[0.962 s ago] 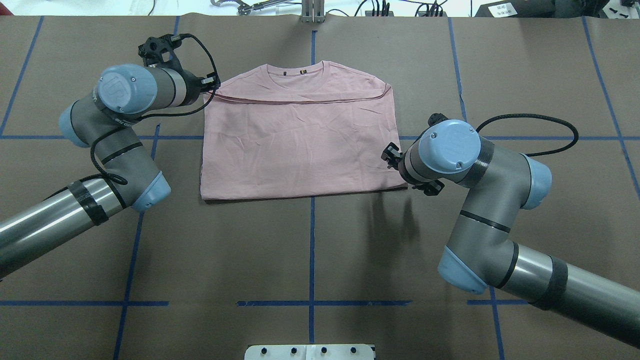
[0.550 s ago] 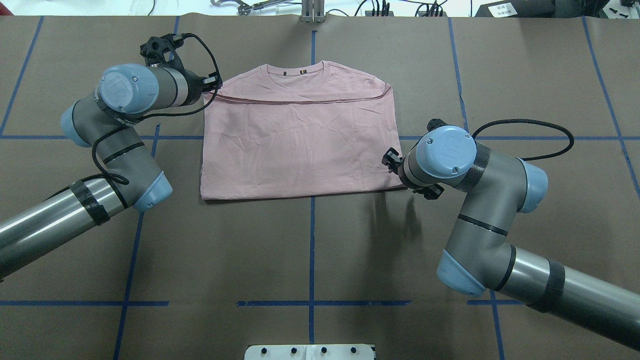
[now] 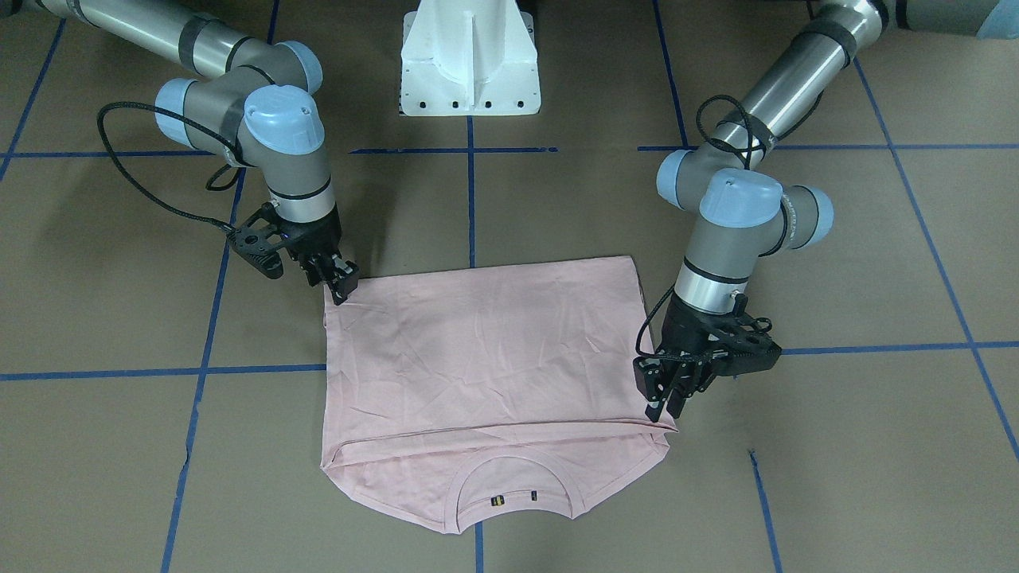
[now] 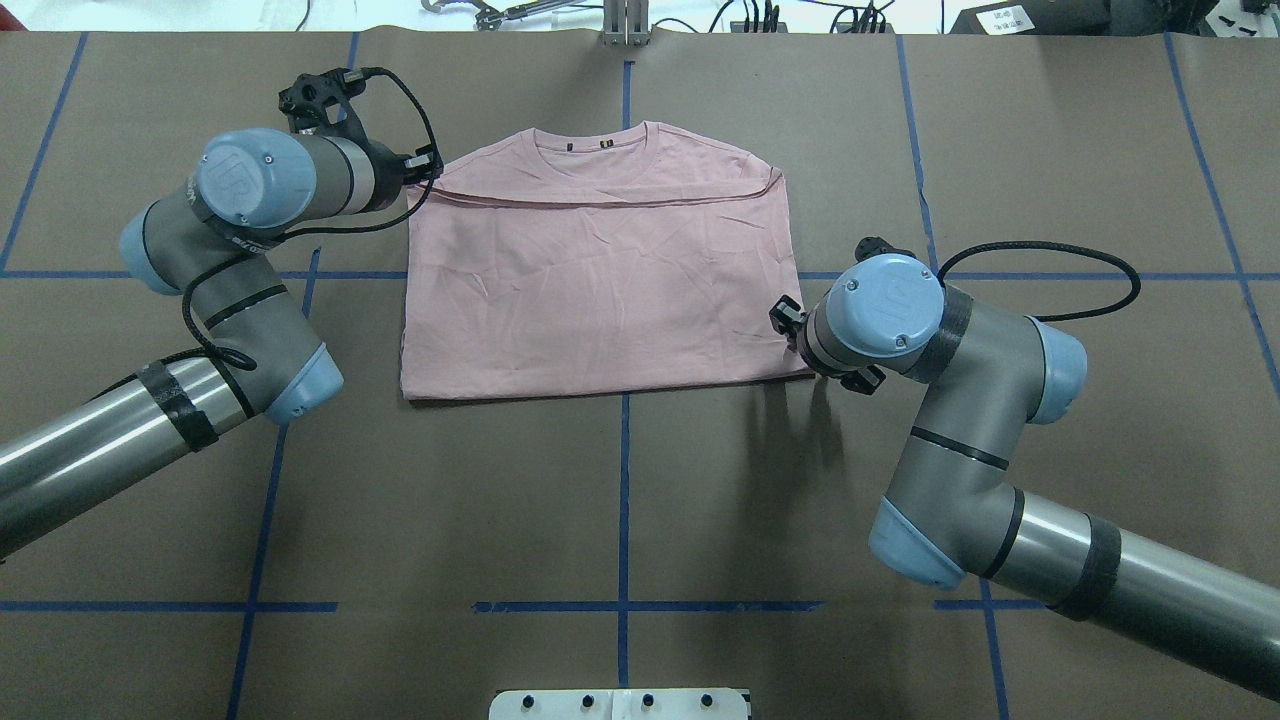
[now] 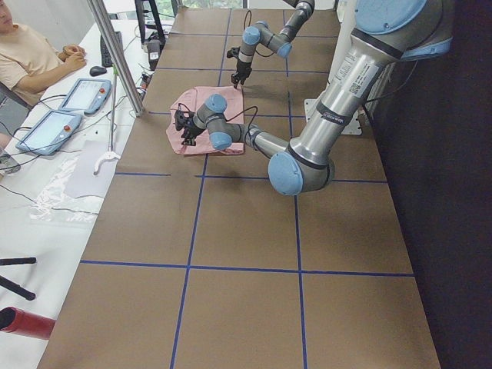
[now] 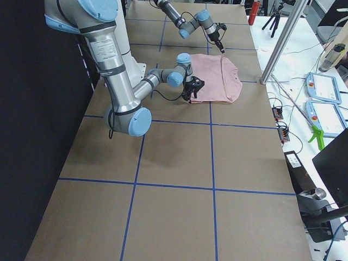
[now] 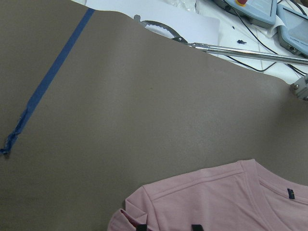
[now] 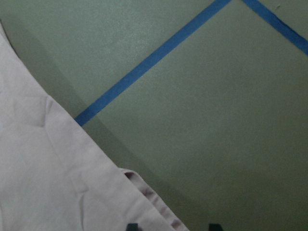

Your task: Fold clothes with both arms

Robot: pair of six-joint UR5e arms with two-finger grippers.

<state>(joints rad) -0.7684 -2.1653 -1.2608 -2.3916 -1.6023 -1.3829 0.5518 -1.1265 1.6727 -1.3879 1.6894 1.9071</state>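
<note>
- Shirt (image 4: 600, 290), pale pink, lies flat on the brown surface (image 4: 480, 500), plain side up. It is folded into a near-square block, and its collar (image 4: 600, 138) points away from the robot's white base (image 3: 470, 56).
- The top layer's far edge runs straight across just short of the collar, so a strip of shoulders and neckline shows past it. The edge nearest the base is a clean fold.
- Both side edges of the shirt are straight.
- Blue tape lines (image 4: 622, 500) run under the shirt, which sits astride the centre line.
- There is broad bare surface between the shirt and the base, and more out past both side edges beyond the arms. Past the collar there is only a narrower strip before the surface ends, where cables (image 4: 750, 15) lie.
- The left arm (image 4: 225, 300) stretches in from the robot's left of the shirt with its elbow bent and its wrist turned toward the cloth. It points down at the top layer's far corner on that side.
- The left jaws are spread. In the wrist view one tip sits at a small bunched fold at that corner, the other over the smooth cloth to its right.
- The right arm (image 4: 960, 420) stretches in from the robot's right of the shirt, with its wrist upright over the shirt's near corner on that side.
- The right jaws are spread, with tips straddling the doubled hem at that corner. I cannot tell whether they touch the cloth.
</note>
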